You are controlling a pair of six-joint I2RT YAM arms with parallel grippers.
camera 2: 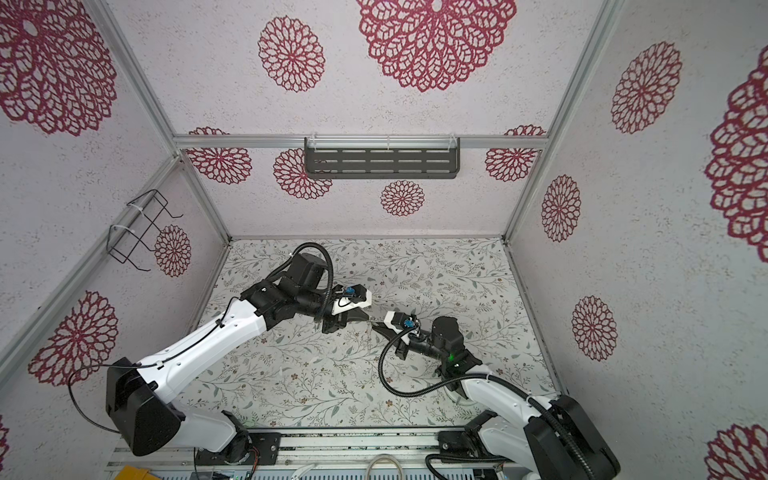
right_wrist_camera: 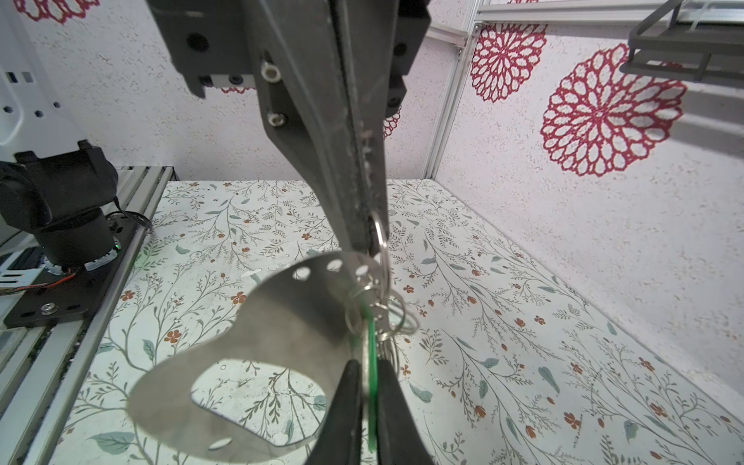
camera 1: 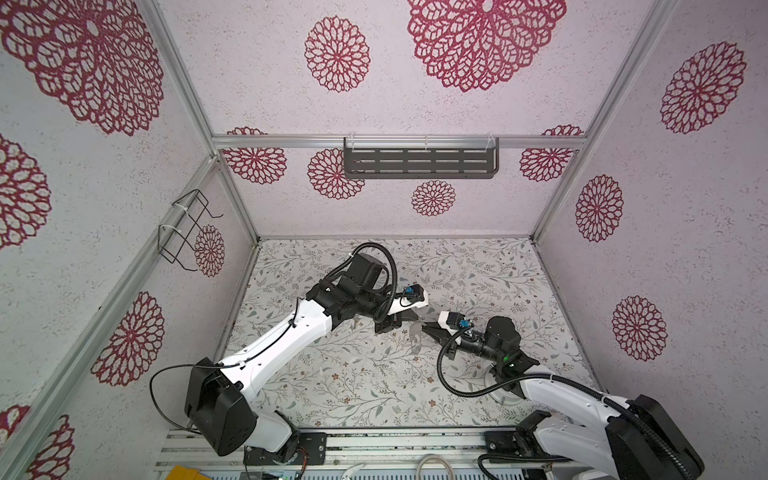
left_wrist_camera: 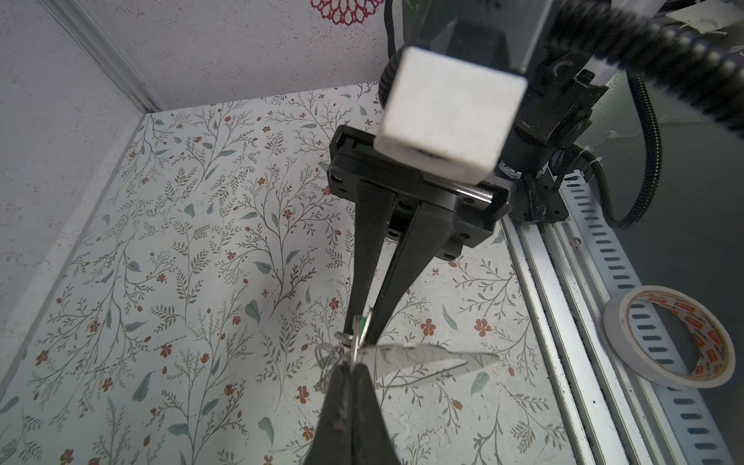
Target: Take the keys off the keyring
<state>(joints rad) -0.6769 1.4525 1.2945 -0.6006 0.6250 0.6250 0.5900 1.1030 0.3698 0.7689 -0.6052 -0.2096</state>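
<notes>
Right wrist view: right jaws, from the table's 4 o'clock, clamp the edge-on green tag; left jaws pinch a split ring by the keyring; key blades indistinguishable.

Flat dull-grey keyring with large oval opening, aloft; green-tagged key edge-on at its holed end

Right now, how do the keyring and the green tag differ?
The keyring is dull grey metal; the green tag is bright plastic. The keyring, with its oval opening, is far bigger than the green tag. The right gripper pinches the green tag, not the keyring. Both hang above the table.
</notes>
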